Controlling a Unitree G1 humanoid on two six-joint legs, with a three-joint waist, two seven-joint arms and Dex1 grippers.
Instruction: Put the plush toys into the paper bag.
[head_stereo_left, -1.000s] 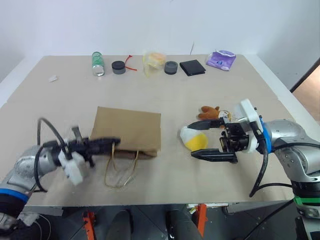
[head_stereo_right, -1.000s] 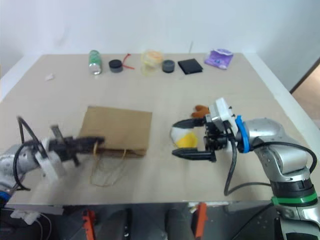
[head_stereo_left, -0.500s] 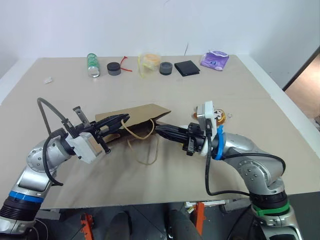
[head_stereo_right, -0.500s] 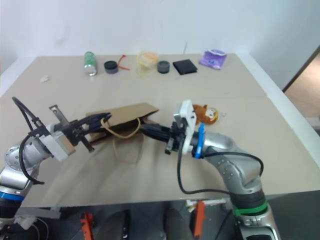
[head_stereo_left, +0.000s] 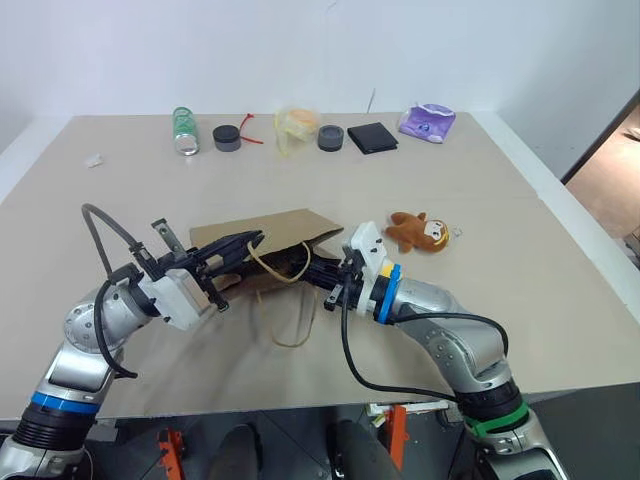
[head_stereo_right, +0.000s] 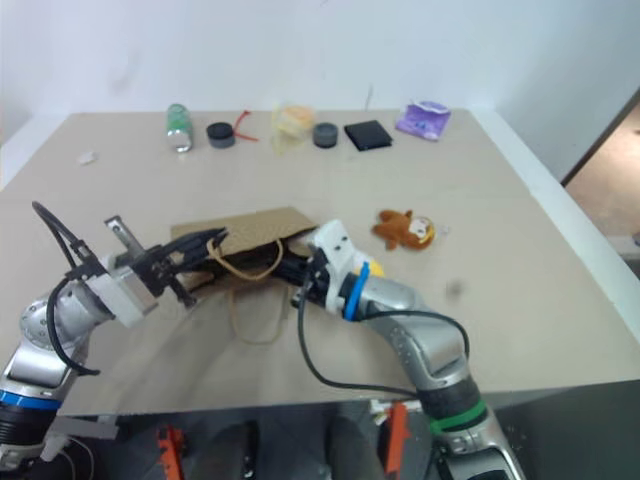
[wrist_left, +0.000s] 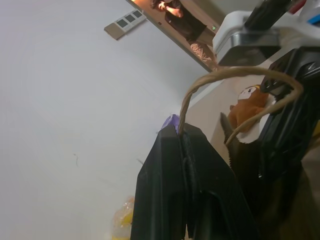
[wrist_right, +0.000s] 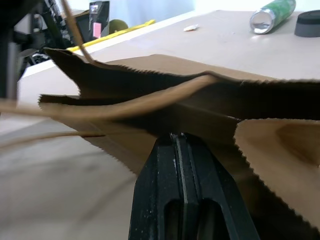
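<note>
Brown paper bag (head_stereo_left: 285, 236) with tan handles, brown doll (head_stereo_left: 418, 231) pale-faced

Both eye views look forward and down from the head onto the tabletop (head_stereo_left: 480, 180), sharing the paper bag (head_stereo_left: 290, 235) between the arms. Each wrist view sits close behind its end effector, the right one facing the bag's mouth, the left one mostly the white wall.

Both arms are rounded silver-grey metal shells. The left arm (head_stereo_left: 85, 335) carries a blue band low near its base and a loose black cable arching above the wrist. Its white boxy wrist block (head_stereo_left: 180, 298) leads to the left pincer (head_stereo_left: 245, 243), two slim black fingers (matte, tapering). The right arm (head_stereo_left: 455, 335) wears a green band near its base and a blue ring behind a white block (head_stereo_left: 362, 250), with a black cable looping beneath.
</note>
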